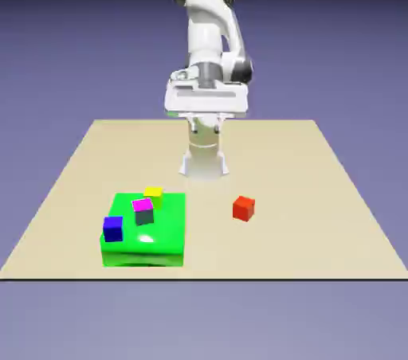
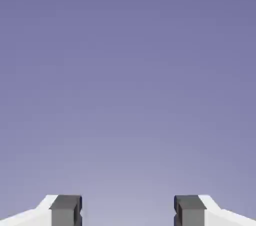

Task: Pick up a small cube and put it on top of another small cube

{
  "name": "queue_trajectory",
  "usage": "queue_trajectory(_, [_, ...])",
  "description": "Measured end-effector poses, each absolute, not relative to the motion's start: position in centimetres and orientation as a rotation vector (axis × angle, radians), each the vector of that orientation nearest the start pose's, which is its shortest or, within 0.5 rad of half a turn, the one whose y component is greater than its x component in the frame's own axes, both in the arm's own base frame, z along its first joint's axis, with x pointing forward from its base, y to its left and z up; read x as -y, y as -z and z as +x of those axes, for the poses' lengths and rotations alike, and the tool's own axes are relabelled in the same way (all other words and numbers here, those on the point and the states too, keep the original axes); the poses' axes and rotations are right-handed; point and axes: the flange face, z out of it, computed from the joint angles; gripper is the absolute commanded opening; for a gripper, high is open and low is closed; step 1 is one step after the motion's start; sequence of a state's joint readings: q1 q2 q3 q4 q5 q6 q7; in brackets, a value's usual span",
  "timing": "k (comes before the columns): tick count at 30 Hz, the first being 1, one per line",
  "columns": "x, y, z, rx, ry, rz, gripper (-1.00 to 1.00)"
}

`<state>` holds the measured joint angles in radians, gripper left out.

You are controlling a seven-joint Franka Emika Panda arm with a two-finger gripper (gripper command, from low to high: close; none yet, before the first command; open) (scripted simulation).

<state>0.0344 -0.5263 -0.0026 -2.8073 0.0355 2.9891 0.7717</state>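
The beige worktop (image 1: 319,191) fills the lower half of the exterior view, with the white arm (image 1: 209,24) standing near its middle and folded up high, well above everything on the surface. Its tool (image 1: 204,121) hangs just under the broad white hand, far from any cube.

On the exterior view's left sits a bright green block (image 1: 163,240), low and flat, carrying three cubes. The cube with the magenta top (image 1: 143,211) and dark grey sides stands near the block's middle, flat on its base and turned a little, so one corner edge faces the camera. The yellow cube (image 1: 153,193) is just behind it and the blue cube (image 1: 113,228) lies nearer the block's left front.

The red cube (image 1: 244,208) rests alone on the bare worktop, to the right of the green block and well apart from it. It sits flat and is also turned slightly, showing two side faces and its top. Being a cube, it has no long axis to speak of.

The hand view shows none of this: only plain blue-violet backdrop, with the two grey fingertips (image 2: 65,211) at the bottom edge. They stand wide apart with nothing between them, so the tool is spread and carries nothing.
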Motion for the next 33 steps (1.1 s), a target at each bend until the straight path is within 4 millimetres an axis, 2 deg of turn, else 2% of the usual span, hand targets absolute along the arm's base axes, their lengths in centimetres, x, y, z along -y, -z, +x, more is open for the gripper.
queue_trajectory(3, [-2.5,-38.0,39.8,-1.194,0.581,-2.541,0.00])
queue_trajectory(7, [-4.9,-30.7,38.8,-1.422,0.143,-2.563,0.00])
queue_trajectory(11, [-7.3,-24.0,36.3,-1.650,-0.292,-2.549,0.00])
queue_trajectory(15, [-9.5,-18.4,32.5,-1.882,-0.717,-2.492,0.00])
queue_trajectory(16, [-10.0,-18.4,32.4,-1.865,-0.717,-2.509,0.00])
queue_trajectory(22, [-10.7,-11.9,30.6,-1.878,-0.717,-2.495,0.00])
queue_trajectory(23, [-10.7,-11.9,30.6,-1.879,-0.717,-2.495,-1.00])
queue_trajectory(25, [-10.7,-11.9,30.6,-1.878,-0.717,-2.495,-1.00])
queue_trajectory(31, [-9.7,-18.3,32.5,-1.876,-0.718,-2.495,-1.00])
queue_trajectory(33, [-9.4,-18.4,32.6,-1.886,-0.717,-2.485,-1.00])
